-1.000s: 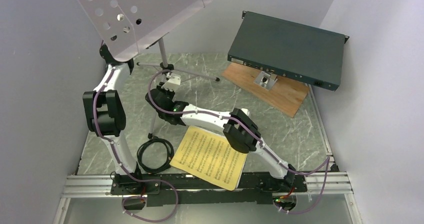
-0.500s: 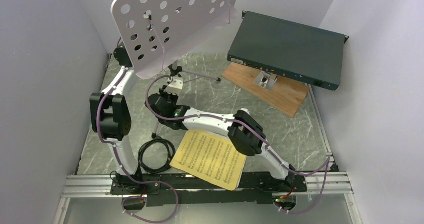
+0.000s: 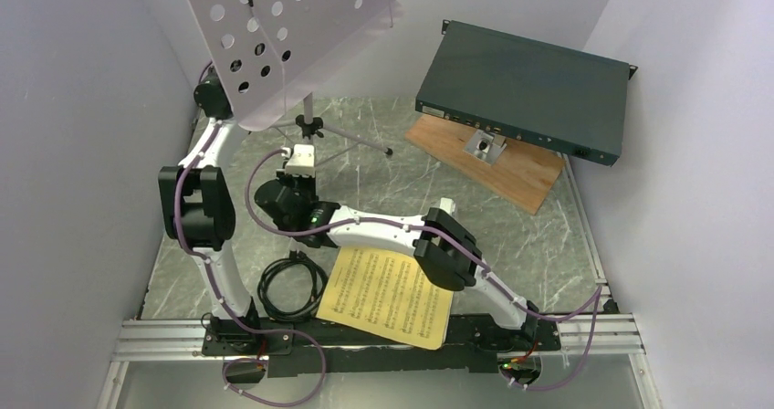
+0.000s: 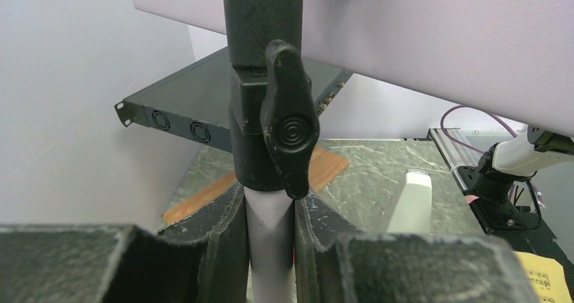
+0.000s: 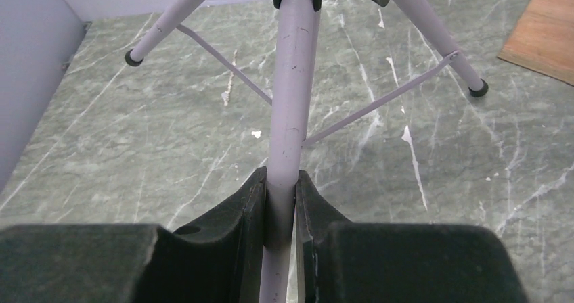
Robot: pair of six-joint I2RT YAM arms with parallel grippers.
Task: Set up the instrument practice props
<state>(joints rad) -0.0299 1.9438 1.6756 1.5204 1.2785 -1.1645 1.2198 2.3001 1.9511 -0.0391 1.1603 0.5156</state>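
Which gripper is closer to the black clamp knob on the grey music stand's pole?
Left. The left gripper clamps the pale grey music stand's pole just below the black clamp knob; the right gripper clamps one of the silver tripod legs.

**Top external:** fixed, high behind the arm bases (image 3: 235, 331), looking down over the whole grey-green marbled tabletop (image 3: 548, 245).
**Left wrist:** very near, roughly level, facing the upper pole (image 4: 269, 249) of the pale grey perforated music stand on silver tripod (image 3: 310, 44); dark-green flat metal box (image 4: 196, 107) beyond.
**Right wrist:** very near, tilted down at the tripod legs (image 5: 436, 39).
**Shared:** the stand, by all three.
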